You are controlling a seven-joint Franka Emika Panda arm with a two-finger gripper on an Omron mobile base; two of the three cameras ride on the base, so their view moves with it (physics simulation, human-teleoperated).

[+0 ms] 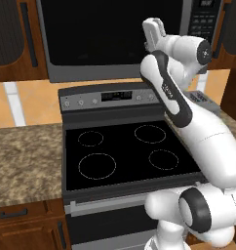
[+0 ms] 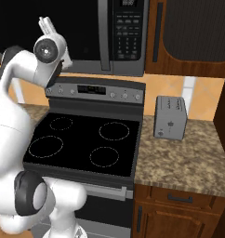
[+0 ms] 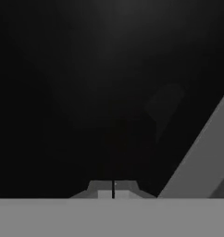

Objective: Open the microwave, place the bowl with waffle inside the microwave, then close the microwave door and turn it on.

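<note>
Closest to the hand camera: two small light grey finger tips of the gripper (image 3: 113, 189), pressed together with nothing between them, facing the black glass window of the wide dark grey microwave door (image 3: 86, 92), whose grey frame slants in at 4 o'clock. Seemingly the step in hand: turning the microwave on, judged from the shut door of the large dark grey and black microwave (image 1: 120, 39). Best done by shifting right to the button keypad (image 2: 129, 32), then pressing the start button with the closed finger tips. Below, at 6 o'clock, the black-topped stove (image 1: 125, 156); at 3 o'clock in the right base view, the small grey toaster (image 2: 170, 118). Bowl and waffle: whereabouts cannot be told.
</note>
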